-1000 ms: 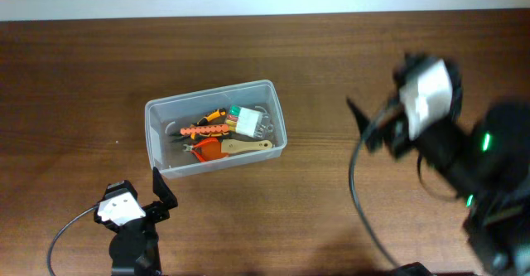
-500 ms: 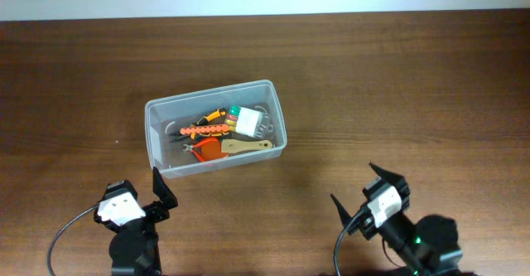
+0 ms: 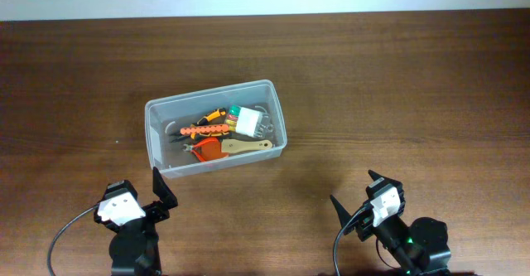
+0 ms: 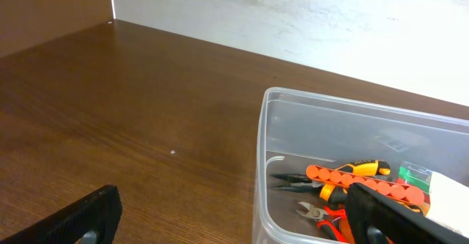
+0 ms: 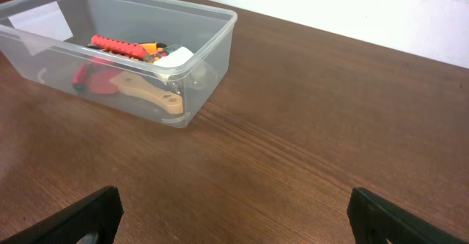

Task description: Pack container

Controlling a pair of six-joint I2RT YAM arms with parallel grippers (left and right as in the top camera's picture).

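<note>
Quick look at the bin [image 3: 209, 93]: it sits left of the middle of the desk [image 3: 414, 77], turned a little, upright, no lid on it. The tools [image 3: 219, 135] lie loose on its floor, and we see nothing lying out on the desk itself, so the packing looks pretty much done to us

Both hands are down at the near edge, the left one close to the bin. The left hand [image 4: 231, 204] is spread wide and holds nothing, with the bin's near corner just ahead of it on its right. The right hand [image 5: 233, 200] is spread and bare too, and it sees the bin farther off to its left

On handling, we reckon it's thin clear plastic, so it's light even with the tools inside. The walls probably flex if squeezed mid-span, and they look smooth and slick. The thick rim is the stiff part, so that's where we'd take it: one finger inside, one outside, pinching a wall right under the rim. We'd go near a rounded corner, where it should give least

One worry: the tools aren't held by anything, so any tilt would slide them to one end and shift the weight
</note>
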